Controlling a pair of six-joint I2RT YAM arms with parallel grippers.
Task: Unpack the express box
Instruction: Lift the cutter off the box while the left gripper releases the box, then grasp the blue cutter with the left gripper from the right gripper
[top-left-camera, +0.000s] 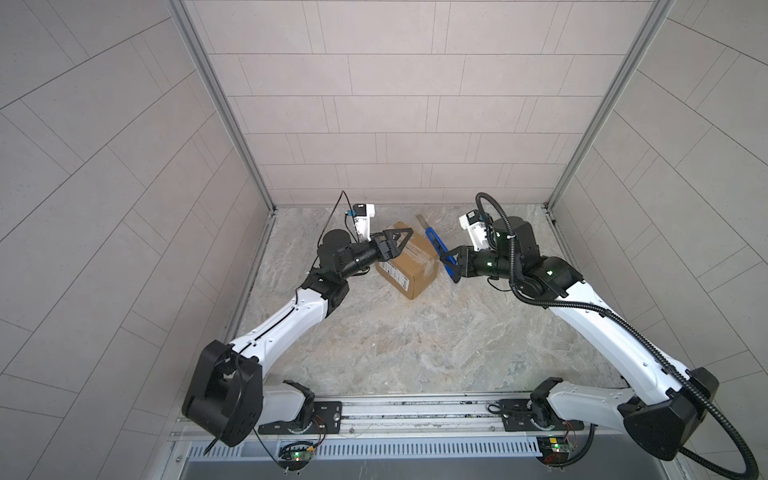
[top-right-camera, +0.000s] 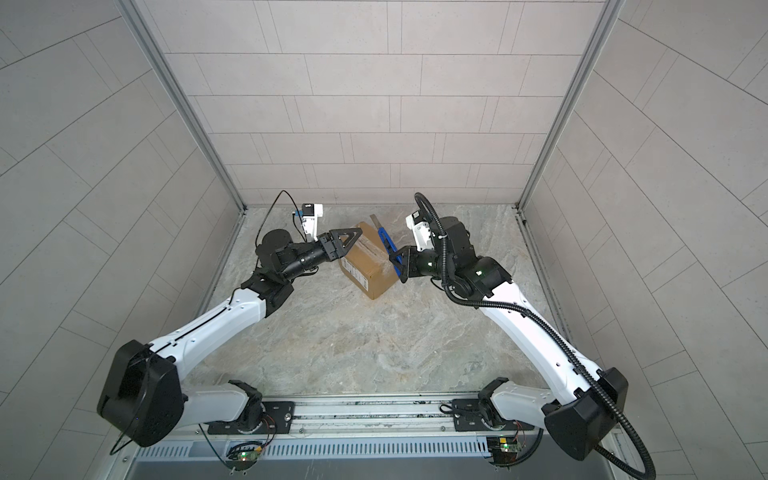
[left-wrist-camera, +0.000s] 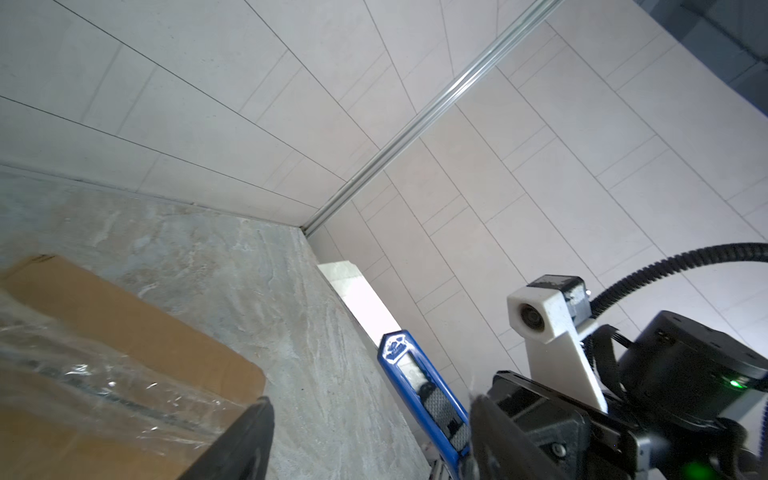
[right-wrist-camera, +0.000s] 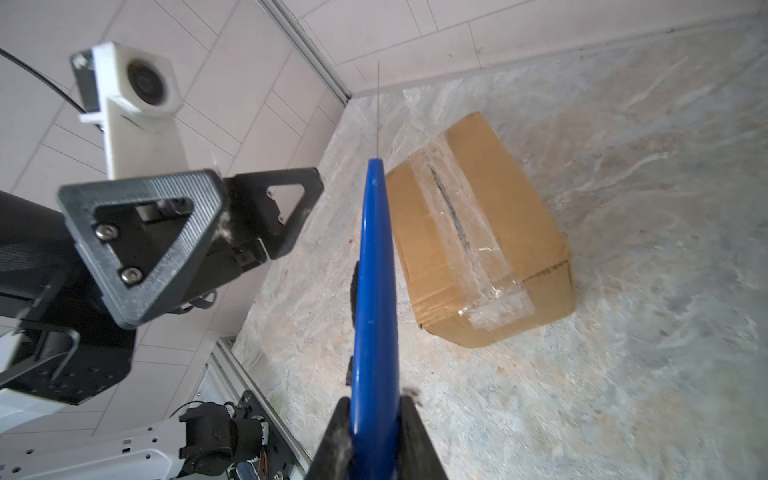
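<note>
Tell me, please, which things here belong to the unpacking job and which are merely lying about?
Belong to the job:
express box, seam taped
blue utility knife, blade out, clamped in the right tool
left tool, open near the box

Lying about:
nothing loose; only the marble tabletop and tiled walls

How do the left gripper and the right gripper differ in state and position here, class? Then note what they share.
The left gripper is open and empty; the right gripper is shut on the blue utility knife. The left gripper hangs over a corner of the express box; the right gripper is beside the box, not over it. Both are black and aim toward the box.
</note>
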